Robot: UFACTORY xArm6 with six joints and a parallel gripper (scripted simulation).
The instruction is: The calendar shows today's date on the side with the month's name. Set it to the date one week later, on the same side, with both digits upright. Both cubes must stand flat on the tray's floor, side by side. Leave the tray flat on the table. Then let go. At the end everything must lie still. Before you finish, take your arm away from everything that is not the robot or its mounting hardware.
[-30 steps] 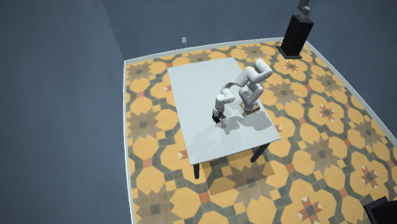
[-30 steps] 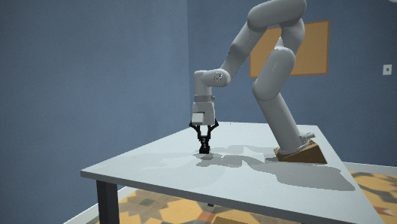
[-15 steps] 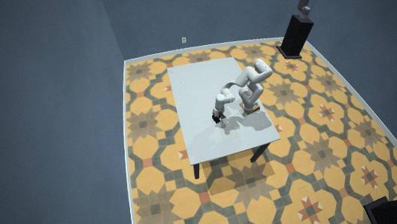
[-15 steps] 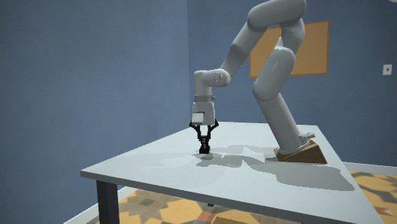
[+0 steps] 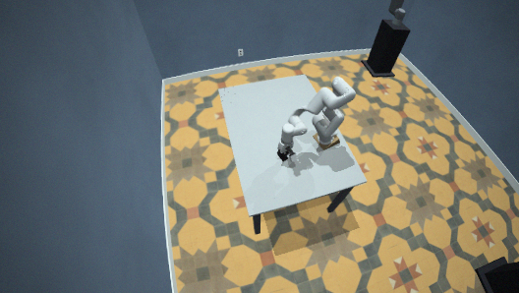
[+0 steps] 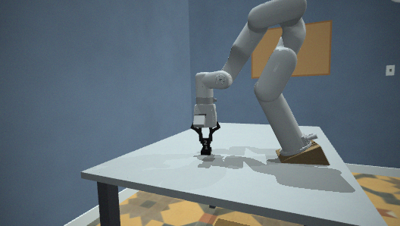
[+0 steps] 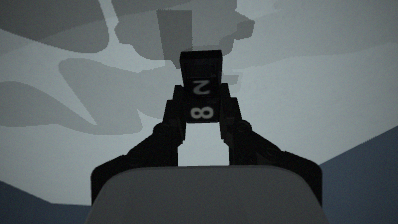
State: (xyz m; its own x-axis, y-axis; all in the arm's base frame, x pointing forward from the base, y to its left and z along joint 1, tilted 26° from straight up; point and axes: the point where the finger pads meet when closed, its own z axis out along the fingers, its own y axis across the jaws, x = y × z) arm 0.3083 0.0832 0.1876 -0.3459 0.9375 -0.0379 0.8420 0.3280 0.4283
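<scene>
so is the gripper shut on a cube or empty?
Shut on a cube: in the wrist view the gripper has its fingers pressed against a dark cube showing 2 and 8.

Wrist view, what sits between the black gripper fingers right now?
A small black cube, white digits 8 and 2 showing, is clamped between the gripper fingers.
</scene>
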